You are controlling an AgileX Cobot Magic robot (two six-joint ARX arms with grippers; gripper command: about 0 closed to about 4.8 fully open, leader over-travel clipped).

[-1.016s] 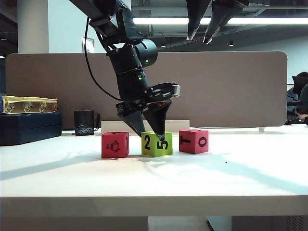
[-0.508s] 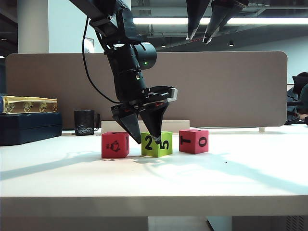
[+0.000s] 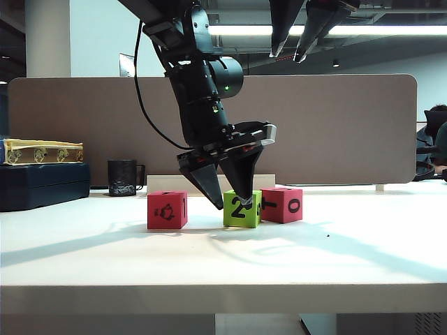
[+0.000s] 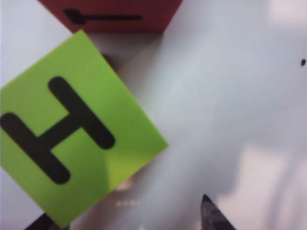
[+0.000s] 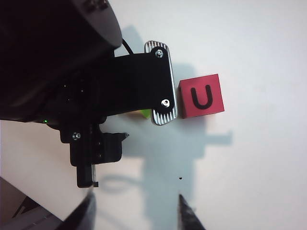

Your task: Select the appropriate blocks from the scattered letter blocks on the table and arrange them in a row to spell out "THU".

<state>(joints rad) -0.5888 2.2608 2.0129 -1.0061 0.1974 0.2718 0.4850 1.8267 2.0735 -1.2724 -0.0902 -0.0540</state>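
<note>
On the white table (image 3: pixel 349 244) stands a row of letter blocks. A lime-green block (image 3: pixel 242 208) shows H on top (image 4: pixel 72 129) and 2 on its front. It sits turned at an angle against the pinkish-red T block (image 3: pixel 281 204) (image 4: pixel 110 14). My left gripper (image 3: pixel 230 202) (image 4: pixel 124 213) is open and points down at the green block, one finger at the block's corner, the other apart from it. Another pinkish-red block (image 3: pixel 167 209) stands alone further left. My right gripper (image 3: pixel 300 31) (image 5: pixel 138 213) hangs open high above the table, holding nothing.
A black mug (image 3: pixel 126 177) and a dark blue case (image 3: pixel 42 185) with a yellow box on it stand at the back left. A beige partition (image 3: pixel 335 125) closes the rear, with a low white strip (image 3: pixel 160 183) before it. The table's thick front edge (image 3: pixel 223 296) is near the camera.
The left gripper has shifted right, and the green block slid right with it, turning and closing the gap to the T block. The right gripper has not moved.
</note>
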